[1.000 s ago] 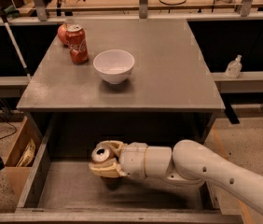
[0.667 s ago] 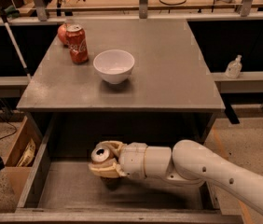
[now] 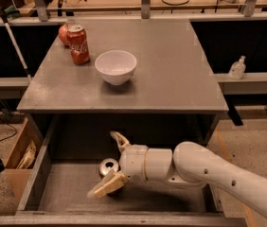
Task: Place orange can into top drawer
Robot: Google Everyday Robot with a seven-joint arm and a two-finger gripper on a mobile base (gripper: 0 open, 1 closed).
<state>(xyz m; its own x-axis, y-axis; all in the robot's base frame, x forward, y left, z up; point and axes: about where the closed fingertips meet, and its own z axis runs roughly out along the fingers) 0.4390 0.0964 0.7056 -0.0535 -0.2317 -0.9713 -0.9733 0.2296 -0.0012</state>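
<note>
Standing upright on the grey floor of the pulled-out top drawer, the orange can showed mostly its silver top. The claw hung around it with its two fingers spread wide, one on either side, clamping nothing. Above, the bench carried a white bowl, a red Coca-Cola can and a red fruit behind it.

The grey square tabletop is carrying a red Coca-Cola can, a round red fruit touching it from behind, and a white ceramic bowl nearby. The gripper is sitting spread-fingered in the wide grey metal drawer below.
</note>
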